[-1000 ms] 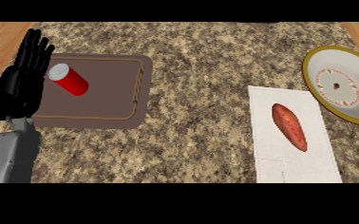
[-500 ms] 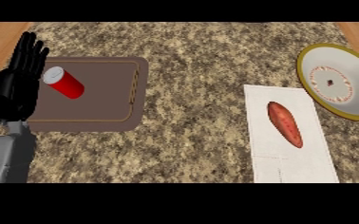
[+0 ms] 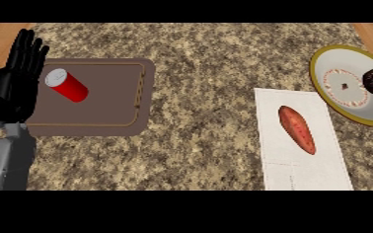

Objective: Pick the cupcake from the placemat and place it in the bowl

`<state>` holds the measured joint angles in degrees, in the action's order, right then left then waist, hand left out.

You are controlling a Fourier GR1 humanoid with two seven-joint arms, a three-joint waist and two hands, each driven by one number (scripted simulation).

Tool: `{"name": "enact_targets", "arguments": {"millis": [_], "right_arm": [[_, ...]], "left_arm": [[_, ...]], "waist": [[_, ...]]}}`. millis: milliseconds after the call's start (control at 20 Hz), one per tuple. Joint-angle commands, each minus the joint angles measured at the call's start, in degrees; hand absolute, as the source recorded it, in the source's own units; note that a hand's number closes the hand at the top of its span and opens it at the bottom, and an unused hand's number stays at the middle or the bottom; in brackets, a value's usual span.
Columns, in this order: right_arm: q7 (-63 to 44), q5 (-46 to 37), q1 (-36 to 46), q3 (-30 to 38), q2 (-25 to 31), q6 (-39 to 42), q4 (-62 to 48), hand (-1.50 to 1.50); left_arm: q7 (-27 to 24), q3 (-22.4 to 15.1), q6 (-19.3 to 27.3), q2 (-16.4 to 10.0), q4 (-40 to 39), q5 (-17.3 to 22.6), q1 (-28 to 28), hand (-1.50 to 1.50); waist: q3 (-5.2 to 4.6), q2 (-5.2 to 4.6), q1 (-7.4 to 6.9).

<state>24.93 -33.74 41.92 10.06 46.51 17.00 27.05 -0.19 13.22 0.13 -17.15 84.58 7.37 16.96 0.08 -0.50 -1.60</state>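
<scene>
Cupcake (image 3: pixel 368 80) is showing, as far as can be told, only as a dark brown lump cut off by the right edge. It is over the bowl (image 3: pixel 327 65), though too little of it is showing to be sure what it is. That yellow-rimmed bowl is standing at the far right of the speckled counter (image 3: pixel 204 54). Just near and left of it, a white mat (image 3: pixel 302 165) is carrying an orange-red sweet potato (image 3: pixel 297 128) lying lengthwise. Well apart on the left, the brown placemat (image 3: pixel 109 106) is bearing a red can (image 3: pixel 67 85) standing upright. The left hand (image 3: pixel 18 91) is resting at the left edge, fingers straight, spread apart and pointing away, overlapping the placemat's left border and gripping nothing.
</scene>
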Motion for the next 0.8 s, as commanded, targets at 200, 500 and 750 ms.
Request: {"name": "enact_targets", "arguments": {"millis": [200, 500, 750], "right_arm": [[1.97, 6.66, 3.11, 6.83, -6.97, 0.48, -9.23, -1.5], [7.05, 13.5, 3.56, 15.8, -4.2, -7.19, -11.45, -1.5], [6.09, 17.62, 4.15, 21.03, 2.8, -5.15, -15.23, -1.5]], "left_arm": [[-0.92, 0.06, -0.69, 0.33, 0.04, 0.34, -0.88, 0.0], [1.49, -1.42, 0.62, 1.09, 3.51, -0.79, -1.62, 0.0], [0.8, -0.29, -0.74, 0.0, 1.49, 0.29, -0.13, 0.0]], "waist": [[0.06, -0.17, -0.22], [0.19, -0.3, -0.66], [0.19, -0.56, -0.54]]}}
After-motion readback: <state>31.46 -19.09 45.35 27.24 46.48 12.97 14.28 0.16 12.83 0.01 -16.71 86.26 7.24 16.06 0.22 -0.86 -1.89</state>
